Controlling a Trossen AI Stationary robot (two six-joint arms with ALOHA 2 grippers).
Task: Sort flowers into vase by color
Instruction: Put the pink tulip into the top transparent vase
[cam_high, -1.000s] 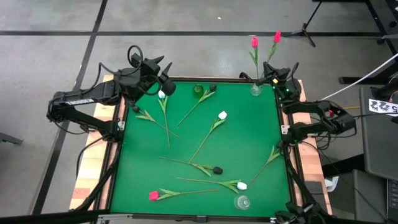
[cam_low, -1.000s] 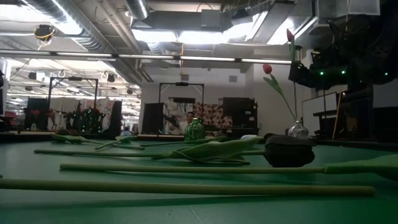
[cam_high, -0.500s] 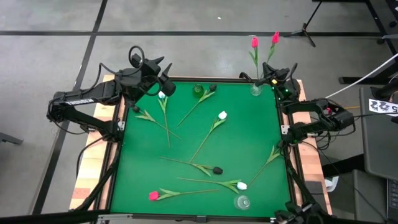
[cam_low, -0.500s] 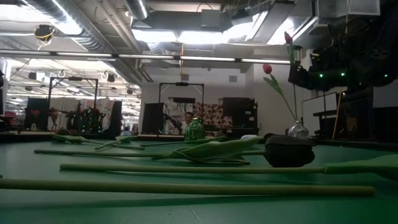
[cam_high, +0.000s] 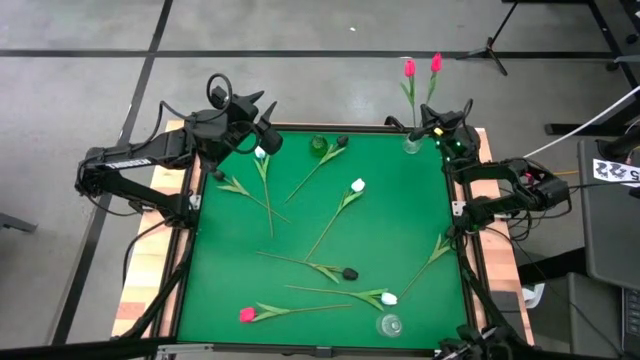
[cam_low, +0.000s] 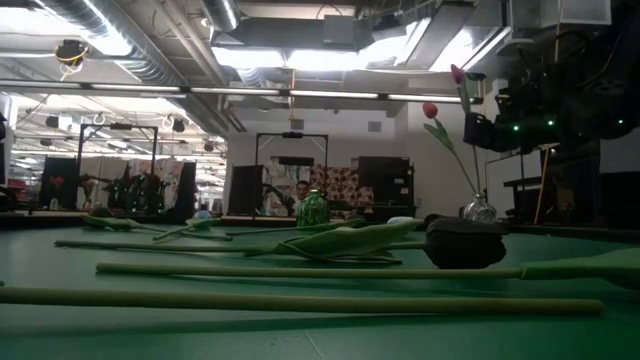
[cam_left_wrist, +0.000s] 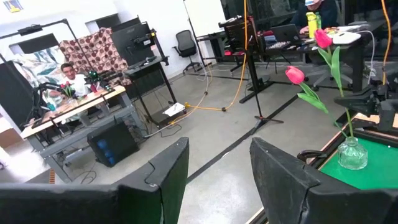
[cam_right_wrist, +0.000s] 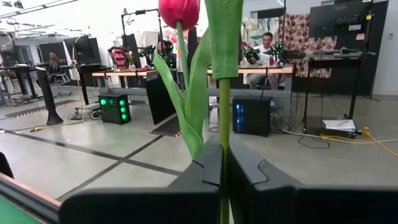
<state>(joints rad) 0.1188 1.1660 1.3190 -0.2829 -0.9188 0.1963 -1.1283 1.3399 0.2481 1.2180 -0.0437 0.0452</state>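
High view is showing a green table (cam_high: 300, 230) with two dark arms at its far corners. Right gripper (cam_high: 437, 122) is hovering at the far right corner, just beside a clear glass vase (cam_high: 411, 145), and its fingers (cam_right_wrist: 208, 165) are clenching the green stem of a pink tulip (cam_high: 436, 63), holding it upright. A second pink tulip (cam_high: 409, 68) is standing in that vase, so two pink heads are showing side by side above the far edge.

Left gripper (cam_high: 268, 137) is waiting at the far left corner, and its fingers (cam_left_wrist: 168, 174) are standing apart with nothing between them.

Eight flowers are lying flat on the table. Three are white: one (cam_high: 260, 153) just beside the left gripper, one (cam_high: 357, 185) near the middle, and one (cam_high: 389, 298) at the near right. Three are black: one (cam_high: 343, 142) at the far edge, one at the far left and one (cam_high: 349, 272) toward the near side. One pink flower (cam_high: 246, 314) is lying at the near left. One stem with leaves (cam_high: 436, 250) is lying along the right edge, and its head colour cannot be told.

Three vases are showing in all: the clear one at the far right, a green one (cam_high: 318, 144) at the far edge touching the far black flower's stem, and another clear one (cam_high: 389, 324) at the near right.
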